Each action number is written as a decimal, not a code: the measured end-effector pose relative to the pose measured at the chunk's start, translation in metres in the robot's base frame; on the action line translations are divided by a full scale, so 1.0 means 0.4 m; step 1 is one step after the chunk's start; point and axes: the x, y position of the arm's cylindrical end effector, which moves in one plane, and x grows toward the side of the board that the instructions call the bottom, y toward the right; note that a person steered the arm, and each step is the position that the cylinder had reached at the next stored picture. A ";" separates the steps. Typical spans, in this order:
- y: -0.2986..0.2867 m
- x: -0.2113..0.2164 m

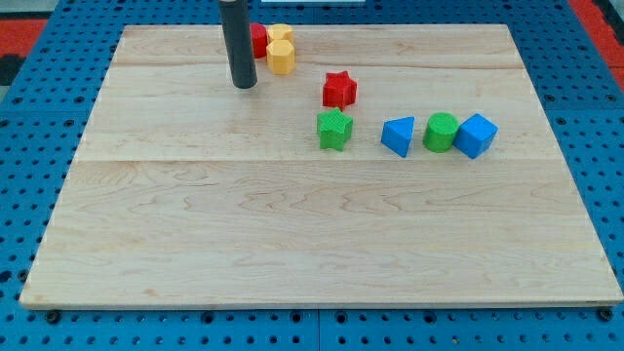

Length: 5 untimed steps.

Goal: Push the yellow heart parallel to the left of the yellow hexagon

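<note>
Clearly, no gripper is fitted, so nothing can be said to be open, closed or held; only a dark rod is seen, and my tip (244, 85) is set down on the board (292, 244) near the view's top, left of centre.

Just to the view's right of the rod, a tight cluster is found. A red block (258, 39), its shape partly hidden by the rod, is placed at the cluster's left. Two yellow blocks are packed against it: one (281, 34) nearer the view's top and one (282, 57) just below it, touching or nearly so. The upper is the heart and the lower the hexagon.

The tip is kept apart from both yellow blocks, a little to the view's left and lower, with a small gap showing. This placing is judged to suit an approach from the side, since the pair must be separated before one can be lined up to the left of the other.

Further down, a red star (339, 90) and a green star (334, 129) are seen near the middle, and a blue triangle (398, 136), a green cylinder (441, 132) and a blue cube (476, 135) are ranged in a row to the view's right. These are well apart from the work and are not expected to interfere.

The task is judged not yet done.
</note>
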 end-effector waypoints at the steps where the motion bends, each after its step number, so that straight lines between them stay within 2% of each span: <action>1: 0.095 0.006; 2: 0.233 -0.032; 3: 0.281 -0.071; 4: 0.128 -0.061; 5: 0.241 0.110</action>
